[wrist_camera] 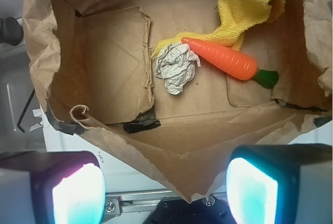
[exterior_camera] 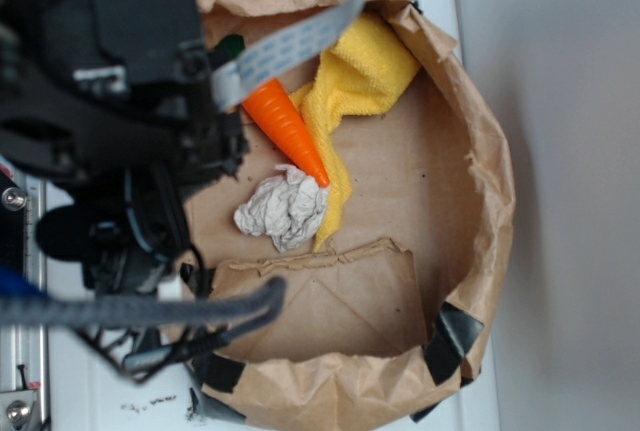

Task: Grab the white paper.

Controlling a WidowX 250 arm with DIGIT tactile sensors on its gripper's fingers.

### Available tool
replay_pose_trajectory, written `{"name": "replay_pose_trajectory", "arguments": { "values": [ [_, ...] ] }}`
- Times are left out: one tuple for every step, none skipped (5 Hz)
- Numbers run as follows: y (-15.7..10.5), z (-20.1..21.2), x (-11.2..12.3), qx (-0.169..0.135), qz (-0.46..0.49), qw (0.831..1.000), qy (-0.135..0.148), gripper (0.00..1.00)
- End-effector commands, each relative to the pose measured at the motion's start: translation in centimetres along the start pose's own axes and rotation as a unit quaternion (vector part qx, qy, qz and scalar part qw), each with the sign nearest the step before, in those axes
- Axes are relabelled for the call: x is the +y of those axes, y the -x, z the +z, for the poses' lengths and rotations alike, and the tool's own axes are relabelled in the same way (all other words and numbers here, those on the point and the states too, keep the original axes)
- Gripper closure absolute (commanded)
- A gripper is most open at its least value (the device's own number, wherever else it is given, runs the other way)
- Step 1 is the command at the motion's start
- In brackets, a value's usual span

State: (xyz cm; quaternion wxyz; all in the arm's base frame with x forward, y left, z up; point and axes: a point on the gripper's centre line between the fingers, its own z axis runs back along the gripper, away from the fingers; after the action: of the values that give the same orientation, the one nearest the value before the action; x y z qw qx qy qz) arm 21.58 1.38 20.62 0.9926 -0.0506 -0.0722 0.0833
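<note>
Two views show the scene. From the exterior camera, the white paper (exterior_camera: 283,209) lies on the floor of the brown paper bag (exterior_camera: 480,141), a little to the 8 o'clock side of the frame's centre. The tip of the orange toy carrot (exterior_camera: 286,126) touches it at its 1 o'clock side, and the yellow cloth (exterior_camera: 365,76) runs along its 3 o'clock edge. The black robot arm (exterior_camera: 110,121) fills the 9 o'clock side of the frame; its jaws cannot be made out here

From the wrist camera, the wad sits just above centre, with the carrot leading off toward 3 o'clock and the cloth toward 1 o'clock. The gripper (wrist_camera: 166,187) hangs at 6 o'clock, outside the bag's near wall, its two fingers (wrist_camera: 78,193) spread wide with nothing between them

By its look, the wad is very light, soft and crushable, with rough creases that should not slip. A pinch across its middle, taken from the bare 7 o'clock side, would likely avoid catching the carrot tip or cloth
</note>
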Motion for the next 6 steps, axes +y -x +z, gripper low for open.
{"name": "replay_pose_trajectory", "arguments": {
  "values": [
    [-0.4, 0.8, 0.0, -0.014, -0.002, 1.0, 0.001, 0.0],
    [-1.8, -1.9, -0.5, -0.038, 0.027, 0.999, -0.017, 0.0],
    [-3.3, -2.9, -0.4, -0.037, 0.051, 0.998, -0.007, 0.0],
    [-4.1, -5.2, -0.2, -0.032, 0.057, 0.998, -0.025, 0.0],
    [-4.7, -7.3, 1.0, -0.032, 0.076, 0.996, -0.045, 0.0],
    [-5.2, -9.1, 2.3, -0.026, 0.109, 0.992, -0.065, 0.0]
  ]
}}
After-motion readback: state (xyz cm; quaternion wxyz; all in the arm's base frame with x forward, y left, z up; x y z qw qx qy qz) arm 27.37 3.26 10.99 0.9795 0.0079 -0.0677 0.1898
